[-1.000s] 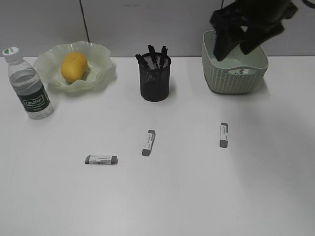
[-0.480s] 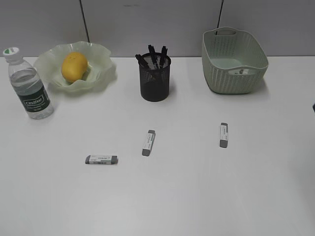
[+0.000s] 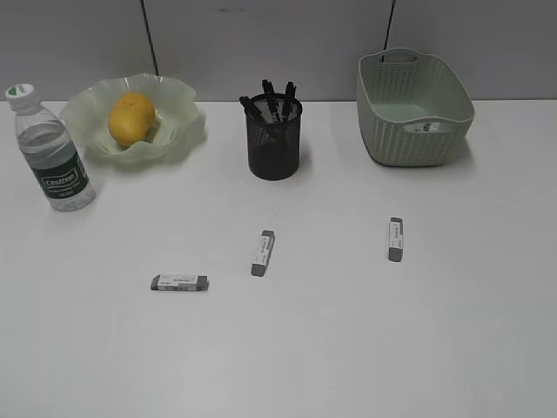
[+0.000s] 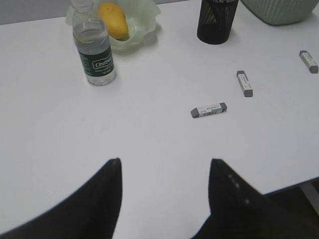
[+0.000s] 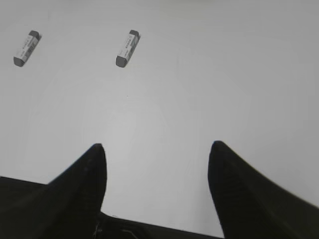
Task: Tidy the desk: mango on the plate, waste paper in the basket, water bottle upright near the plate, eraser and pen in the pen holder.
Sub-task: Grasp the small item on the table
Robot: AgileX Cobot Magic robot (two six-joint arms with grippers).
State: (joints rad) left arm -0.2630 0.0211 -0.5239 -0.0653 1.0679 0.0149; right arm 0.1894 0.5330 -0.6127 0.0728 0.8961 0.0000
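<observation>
Desk [image 3: 452, 331] front, beyond erasers [image 3: 262, 252]: bare white.

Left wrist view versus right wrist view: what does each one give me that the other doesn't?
Only the left wrist view shows the water bottle upright beside the plate holding the mango, the pen holder, a strip of the basket, a third eraser and the open left gripper. Only the right wrist view shows the open right gripper. Both show bare desk and two erasers lying flat, one and another.
</observation>
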